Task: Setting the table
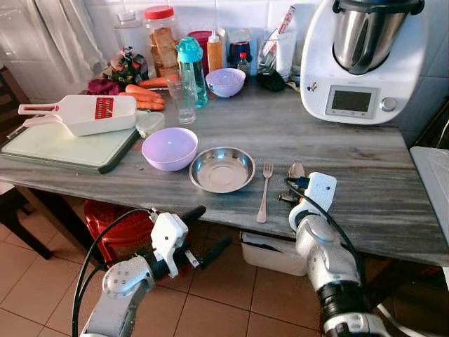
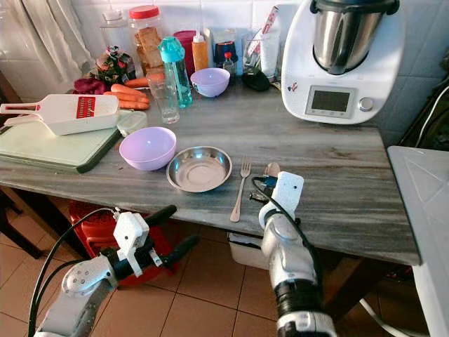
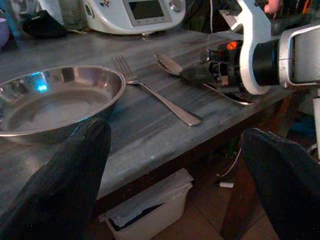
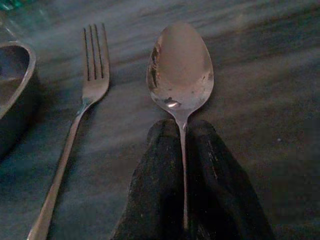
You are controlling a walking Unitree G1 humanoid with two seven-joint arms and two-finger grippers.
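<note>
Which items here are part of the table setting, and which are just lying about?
In the job: steel plate, fork, spoon clamped in the right gripper, perhaps the purple bowl.

Lying about: food processor, cutting board, slicer, carrots, glass, blue bottle, jars.

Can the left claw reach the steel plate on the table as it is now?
Probably yes. The left claw hangs open just off the table edge, facing the steel plate, and nothing stands between them. It would have to move in over the edge first. The fork lies beside the plate, not on it.
</note>
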